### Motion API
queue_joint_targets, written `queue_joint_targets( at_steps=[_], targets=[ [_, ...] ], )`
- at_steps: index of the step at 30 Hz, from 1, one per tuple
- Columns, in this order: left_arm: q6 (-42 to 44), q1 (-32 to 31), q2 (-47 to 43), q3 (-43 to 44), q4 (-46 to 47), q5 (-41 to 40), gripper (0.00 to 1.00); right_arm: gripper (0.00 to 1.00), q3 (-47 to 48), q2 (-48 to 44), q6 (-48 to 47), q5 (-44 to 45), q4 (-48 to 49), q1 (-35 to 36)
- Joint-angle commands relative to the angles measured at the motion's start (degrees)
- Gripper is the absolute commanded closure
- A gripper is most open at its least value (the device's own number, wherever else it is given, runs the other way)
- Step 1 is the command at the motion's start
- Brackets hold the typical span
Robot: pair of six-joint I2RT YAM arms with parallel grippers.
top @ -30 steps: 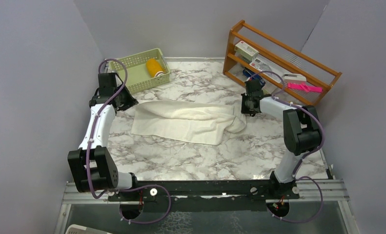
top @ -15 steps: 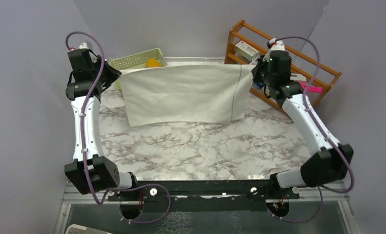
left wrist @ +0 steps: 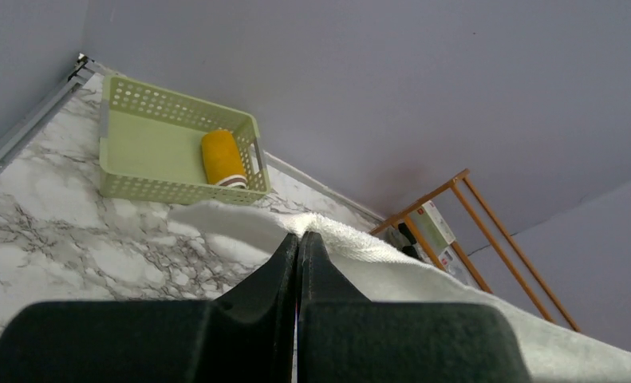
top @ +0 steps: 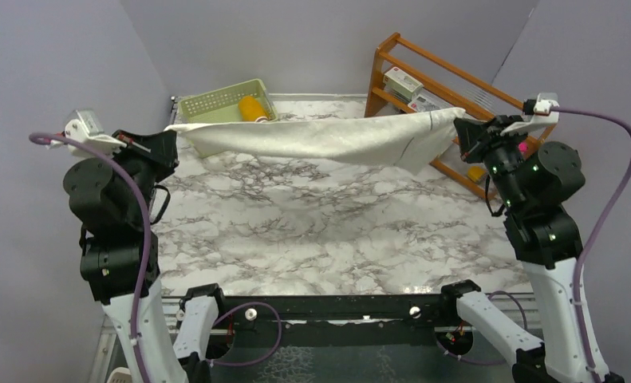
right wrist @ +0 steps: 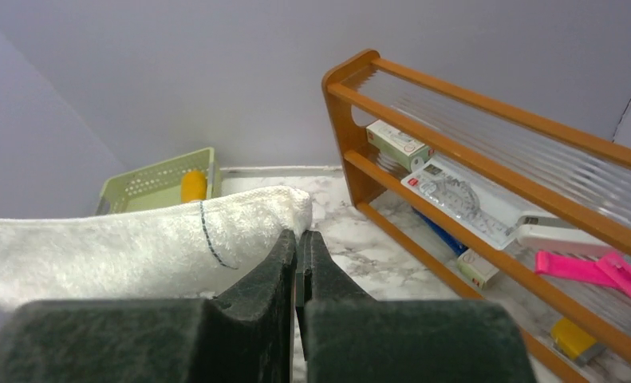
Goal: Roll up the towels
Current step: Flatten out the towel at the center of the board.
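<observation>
The cream-white towel [top: 320, 137] hangs stretched in the air across the back of the marble table, held by two corners. My left gripper [top: 171, 130] is shut on its left corner; the towel also shows in the left wrist view [left wrist: 423, 275] past the closed tips [left wrist: 298, 236]. My right gripper [top: 459, 128] is shut on its right corner, seen in the right wrist view [right wrist: 299, 234] with the towel [right wrist: 120, 247] trailing left. The mustard-yellow towel [top: 253, 108] lies rolled in the green basket [top: 212, 120]; it also shows in the left wrist view [left wrist: 222, 158].
A wooden rack [top: 463, 96] with boxes, a ruler and pink items stands at the back right, close to my right gripper. The green basket sits at the back left, just behind the towel's left end. Grey walls enclose the table [top: 320, 231].
Both arms have swung the cream towel up; it went from lying on the table, to hanging as a flat sheet, to stretched nearly level in the air.
</observation>
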Motion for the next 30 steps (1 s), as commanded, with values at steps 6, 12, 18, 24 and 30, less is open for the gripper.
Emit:
queue_joint_targets(
  at_steps=[6,12,18,24,30],
  targets=[
    [-0.7,-5.2,0.3,1.4,-12.6,-12.5,1.00,0.99,-3.6,-5.1,1.0,-2.8,-9.5,-0.1],
    [0.5,-5.2,6.6,-16.1,-5.7,-8.8,1.00,0.99,-16.8,-1.9,3.5,-1.5,-1.6,-0.1],
    [-3.7,-5.2,15.5,-38.0,12.3,-7.9,1.00,0.99,-30.2,10.5,9.0,-0.5,10.5,-0.1],
    [-4.5,-5.1,31.5,-39.7,23.6,-12.1,1.00,0.99,-29.1,28.4,11.8,1.9,19.5,-0.1],
    [-2.1,-4.0,43.5,-27.7,24.7,-14.4,1.00,0.99,-21.2,41.6,11.0,5.3,21.5,-0.2]
  ],
)
